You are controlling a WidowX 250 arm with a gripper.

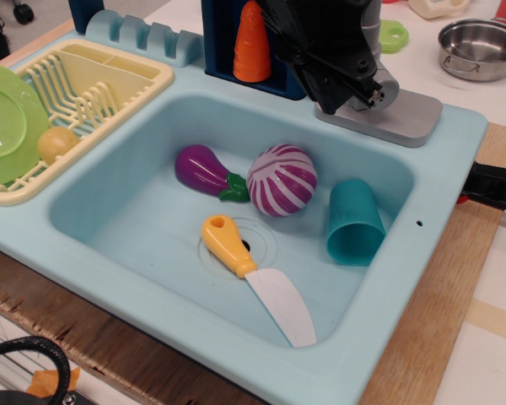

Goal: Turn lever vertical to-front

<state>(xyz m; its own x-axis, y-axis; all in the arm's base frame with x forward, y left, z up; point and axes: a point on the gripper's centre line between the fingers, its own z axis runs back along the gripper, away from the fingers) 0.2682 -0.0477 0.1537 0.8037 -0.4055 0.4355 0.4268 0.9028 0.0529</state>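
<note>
Sink (pixel 438 160): pale blue toy basin filling most of the view, holding a purple eggplant (pixel 204 170), a striped purple onion (pixel 282 179), a teal cup (pixel 354 221) on its side and a yellow-handled knife (pixel 257 278).
Gripper (pixel 341 72): black and bulky, lowered over the faucet at the sink's back rim; it hides its own fingertips, so whether the jaws are clenched or released cannot be told.
Faucet base (pixel 405 114): flat grey rectangle on the back rim, right of the dark blue holder with the orange carrot (pixel 253 42).
Lever (pixel 386 84): small grey plastic handle with a rounded knob on the post above that base; only a grey curved sliver shows at the gripper's right edge, the rest is covered. Its angle cannot be read.
Step in hand: judged to be engaging the lever to swing it toward the front.
Doing it well: the push should follow the lever's arc about its pivot rather than press straight down, with contact near the knob for leverage, and the light base should not be dragged along the rim.
Risk: smooth rounded plastic may slip from the fingers partway through.
</note>
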